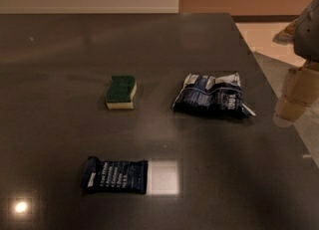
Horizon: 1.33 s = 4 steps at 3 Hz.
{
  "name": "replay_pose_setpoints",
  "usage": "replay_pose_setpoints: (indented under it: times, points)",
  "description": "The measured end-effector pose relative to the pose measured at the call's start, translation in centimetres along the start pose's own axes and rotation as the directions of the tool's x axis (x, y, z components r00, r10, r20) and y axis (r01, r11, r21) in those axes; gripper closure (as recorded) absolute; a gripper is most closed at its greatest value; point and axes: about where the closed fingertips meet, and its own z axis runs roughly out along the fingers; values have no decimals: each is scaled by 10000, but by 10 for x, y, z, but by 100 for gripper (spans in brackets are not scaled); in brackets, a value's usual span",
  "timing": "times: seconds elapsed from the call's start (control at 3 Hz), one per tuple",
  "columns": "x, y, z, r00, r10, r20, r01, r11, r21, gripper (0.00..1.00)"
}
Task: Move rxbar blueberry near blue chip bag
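Note:
The rxbar blueberry [115, 175] is a small flat navy wrapper with rows of white text, lying flat at the front left of the dark table [164, 45]. The blue chip bag [213, 95] is a larger crumpled dark blue bag with white and silver patches, lying at the middle right. The gripper [295, 97] hangs at the right edge of the view, beyond the table's right edge, to the right of the chip bag and far from the bar. It holds nothing that I can see.
A green and yellow sponge [121, 92] lies at the middle left, behind the bar and to the left of the chip bag. The table's right edge runs diagonally beside the gripper. A bright light reflection [163, 177] sits right of the bar.

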Motion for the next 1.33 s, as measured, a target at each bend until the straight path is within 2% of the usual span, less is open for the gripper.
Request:
replay_pose_setpoints:
  times: [0.67, 1.0, 1.33]
  points:
    - [-9, 2, -2, 9998, -166, 50, 166, 9998, -81, 0]
    - [-37, 15, 2, 9963, -800, 314, 810, 9963, -304, 0]
    - [-70, 40, 15, 9859, -1539, 653, 1584, 9848, -715, 0]
